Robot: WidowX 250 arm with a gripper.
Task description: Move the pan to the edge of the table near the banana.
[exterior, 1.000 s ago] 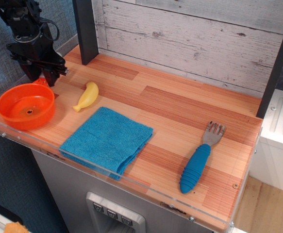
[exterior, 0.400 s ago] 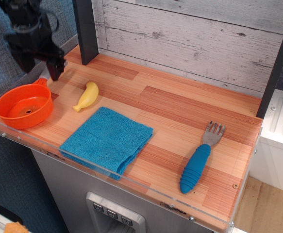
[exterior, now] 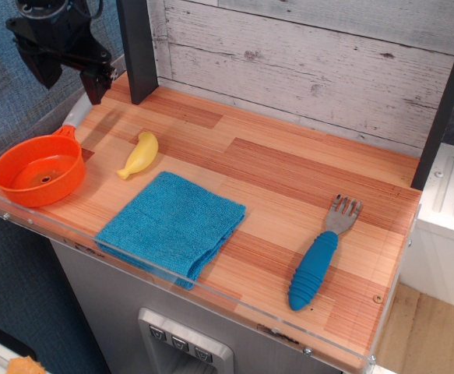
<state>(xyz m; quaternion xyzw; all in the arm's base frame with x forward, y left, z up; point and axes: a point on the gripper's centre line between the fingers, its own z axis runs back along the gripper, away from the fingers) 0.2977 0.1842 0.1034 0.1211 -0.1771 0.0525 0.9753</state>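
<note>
Pan (exterior: 38, 178): sits at the table's left front corner, against the acrylic rim, the banana (exterior: 140, 153) just beside it; judged placed as asked.
Gripper (exterior: 69, 75): hangs above the left rear corner, clear of the pan, holding nothing; jaws apart.
Table (exterior: 289, 187): striped wood planks; blue cloth (exterior: 173, 224) at the front edge, fork (exterior: 320, 255) toward the right front.
Room: whitewashed plank wall behind.

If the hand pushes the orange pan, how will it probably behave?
The pan looks like thin plastic, so probably light and stiff. Its flat base on the smooth wooden table should slide, not roll. It sits at the clear rim, which may stop it.
</note>
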